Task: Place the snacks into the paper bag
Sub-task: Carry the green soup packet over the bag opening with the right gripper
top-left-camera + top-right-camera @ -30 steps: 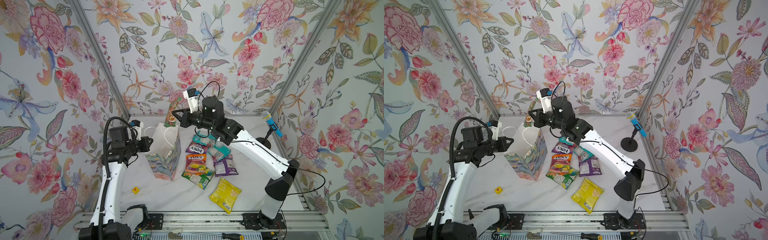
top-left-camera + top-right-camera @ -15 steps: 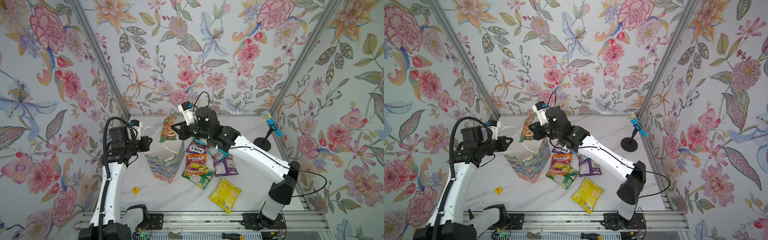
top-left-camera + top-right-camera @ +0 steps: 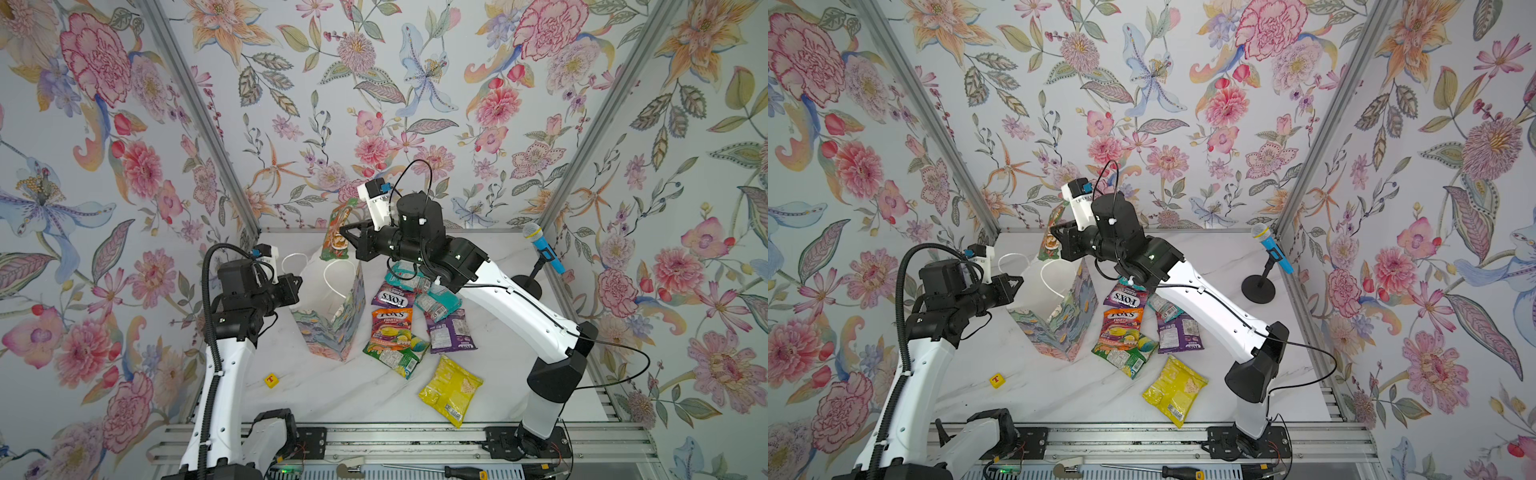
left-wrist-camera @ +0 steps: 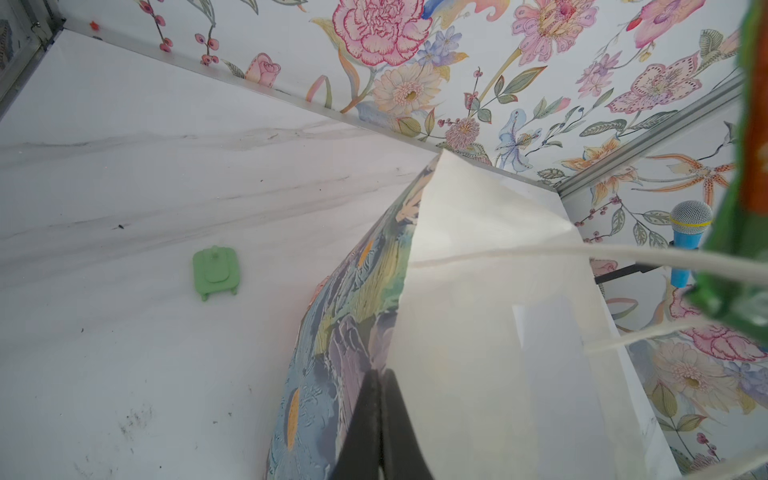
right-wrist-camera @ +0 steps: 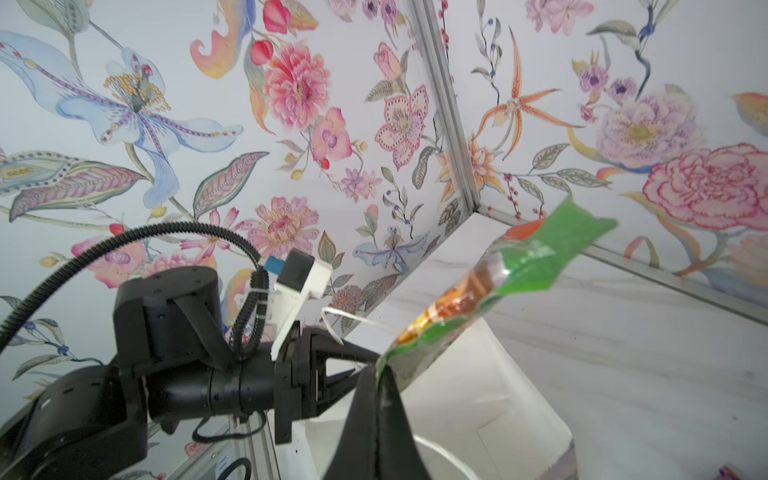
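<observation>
The paper bag (image 3: 332, 332) (image 3: 1067, 328) stands on the table with its white-lined mouth open. My left gripper (image 3: 300, 282) (image 3: 1019, 282) (image 4: 380, 372) is shut on the bag's rim (image 4: 353, 332). My right gripper (image 3: 343, 230) (image 3: 1054, 230) (image 5: 380, 370) is shut on a corner of a green and orange snack packet (image 3: 338, 232) (image 3: 1050, 235) (image 5: 498, 274). The packet hangs just above the far side of the bag's mouth. Several more snacks lie right of the bag: a purple FOX'S packet (image 3: 392, 297), an orange one (image 3: 390, 324), a green one (image 3: 395, 353), a teal one (image 3: 436, 303) and a yellow one (image 3: 451, 388).
A small yellow cube (image 3: 271, 380) lies at the front left of the bag. A blue toy microphone on a black stand (image 3: 544, 251) stands at the back right. A small green plastic piece (image 4: 216, 272) lies on the table beyond the bag. Flowered walls close in three sides.
Half a second ago my right gripper and the packet were lower over the bag; now they are higher again. The left gripper has stayed on the bag's rim.
</observation>
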Controlling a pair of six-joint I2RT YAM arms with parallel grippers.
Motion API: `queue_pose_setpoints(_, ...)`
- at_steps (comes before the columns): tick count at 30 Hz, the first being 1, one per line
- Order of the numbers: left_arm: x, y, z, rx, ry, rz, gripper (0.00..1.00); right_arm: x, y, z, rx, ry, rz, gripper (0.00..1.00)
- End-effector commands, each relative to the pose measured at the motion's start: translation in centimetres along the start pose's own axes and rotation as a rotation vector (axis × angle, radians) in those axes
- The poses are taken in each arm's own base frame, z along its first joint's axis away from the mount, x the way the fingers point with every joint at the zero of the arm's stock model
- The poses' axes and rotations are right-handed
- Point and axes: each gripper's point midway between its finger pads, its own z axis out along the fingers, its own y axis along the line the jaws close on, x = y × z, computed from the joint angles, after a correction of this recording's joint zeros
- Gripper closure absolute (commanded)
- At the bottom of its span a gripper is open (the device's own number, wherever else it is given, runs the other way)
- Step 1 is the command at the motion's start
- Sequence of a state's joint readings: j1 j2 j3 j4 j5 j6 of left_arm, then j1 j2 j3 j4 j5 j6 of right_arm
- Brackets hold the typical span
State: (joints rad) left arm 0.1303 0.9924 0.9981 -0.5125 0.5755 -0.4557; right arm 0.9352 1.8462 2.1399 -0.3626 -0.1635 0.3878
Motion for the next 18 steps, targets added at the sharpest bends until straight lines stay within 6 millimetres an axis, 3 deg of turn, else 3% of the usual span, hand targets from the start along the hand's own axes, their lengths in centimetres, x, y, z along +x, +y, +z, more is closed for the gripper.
queue_pose_setpoints(1,-0.9,-0.4,-0.5,0.008,-0.073,-0.046,1.0,-0.4,-0.6,1.1,0.02,-0.002,-0.018,1.0)
queue_pose_setpoints(9,-1.3,-0.6,-1.4,0.002,-0.12,-0.081,1.0,0.0,0.7,2.9,-0.007,0.017,-0.011,1.0)
queue_pose_setpoints(18,-0.6,-0.3,-0.6,0.017,-0.109,-0.1,1.0,3.3,1.1,3.2,0.032,0.11,-0.035,1.0)
